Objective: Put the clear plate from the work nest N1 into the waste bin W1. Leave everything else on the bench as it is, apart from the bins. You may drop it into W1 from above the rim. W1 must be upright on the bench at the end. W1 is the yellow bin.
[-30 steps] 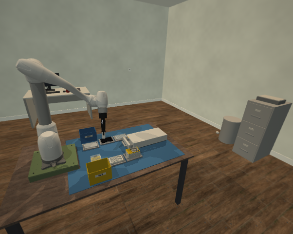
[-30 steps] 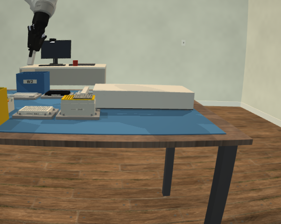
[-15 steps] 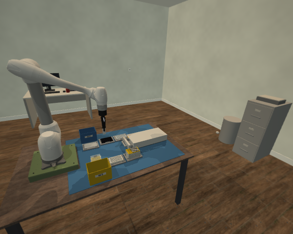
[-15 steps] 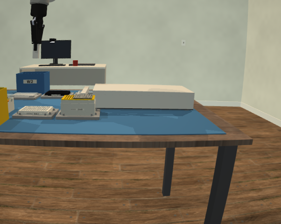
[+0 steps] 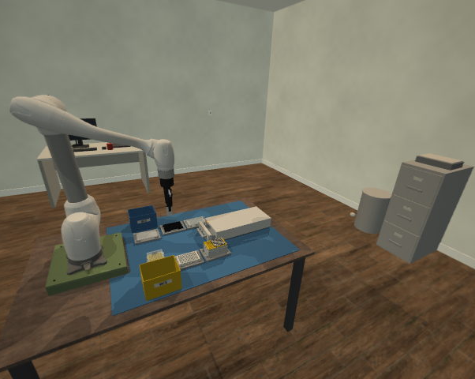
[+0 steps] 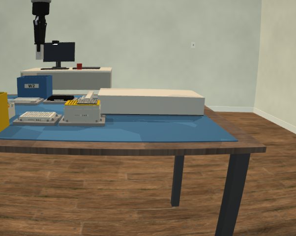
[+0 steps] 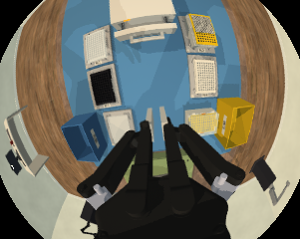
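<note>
The yellow bin W1 (image 5: pixel 160 277) stands upright at the front of the blue mat and also shows in the wrist view (image 7: pixel 232 121). Several plates lie in nests on the mat. They include a pale see-through plate (image 5: pixel 193 222) to the right of a black plate (image 5: pixel 172 227), a white plate (image 5: pixel 147 235), a pale yellow plate (image 5: pixel 155 255) and a white well plate (image 5: pixel 188 257). I cannot read the nest labels. My gripper (image 5: pixel 169 210) hangs high above the left middle of the mat, pointing down. Its fingers stand slightly apart with nothing between them.
A blue bin W2 (image 5: pixel 142 219) stands at the back left of the mat. A long cream box (image 5: pixel 237 222) lies at the back right, with a yellow-topped tip box (image 5: pixel 215 245) in front of it. The arm's green base (image 5: pixel 87 263) is on the left.
</note>
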`<state>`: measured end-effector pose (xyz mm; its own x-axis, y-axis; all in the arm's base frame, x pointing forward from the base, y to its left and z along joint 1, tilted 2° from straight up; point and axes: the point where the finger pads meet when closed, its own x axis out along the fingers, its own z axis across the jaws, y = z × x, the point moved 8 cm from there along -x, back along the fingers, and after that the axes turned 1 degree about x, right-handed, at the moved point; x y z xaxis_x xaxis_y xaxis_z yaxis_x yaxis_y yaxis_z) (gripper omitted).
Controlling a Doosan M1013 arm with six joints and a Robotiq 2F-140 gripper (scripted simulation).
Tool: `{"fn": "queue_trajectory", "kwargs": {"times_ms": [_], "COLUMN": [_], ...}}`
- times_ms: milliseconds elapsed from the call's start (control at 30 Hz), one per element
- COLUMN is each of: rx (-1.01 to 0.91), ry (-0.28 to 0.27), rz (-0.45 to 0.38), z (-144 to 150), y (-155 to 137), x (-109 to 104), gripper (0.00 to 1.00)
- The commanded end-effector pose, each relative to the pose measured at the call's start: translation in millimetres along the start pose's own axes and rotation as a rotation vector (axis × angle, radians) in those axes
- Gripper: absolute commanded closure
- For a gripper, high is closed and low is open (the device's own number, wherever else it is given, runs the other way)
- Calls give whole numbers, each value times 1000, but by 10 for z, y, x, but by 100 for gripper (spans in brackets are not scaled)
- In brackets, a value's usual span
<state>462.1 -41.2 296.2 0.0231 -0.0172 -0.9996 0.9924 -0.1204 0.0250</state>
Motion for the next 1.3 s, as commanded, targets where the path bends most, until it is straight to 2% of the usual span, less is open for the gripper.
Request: {"fn": "queue_trajectory", "kwargs": {"times_ms": [0,1267], "rx": [8,8], "ry": [0,0], "rz": [0,0], "z": [-65,-871], "y": [75,997], "x": [30,403], "gripper": [30,30]}}
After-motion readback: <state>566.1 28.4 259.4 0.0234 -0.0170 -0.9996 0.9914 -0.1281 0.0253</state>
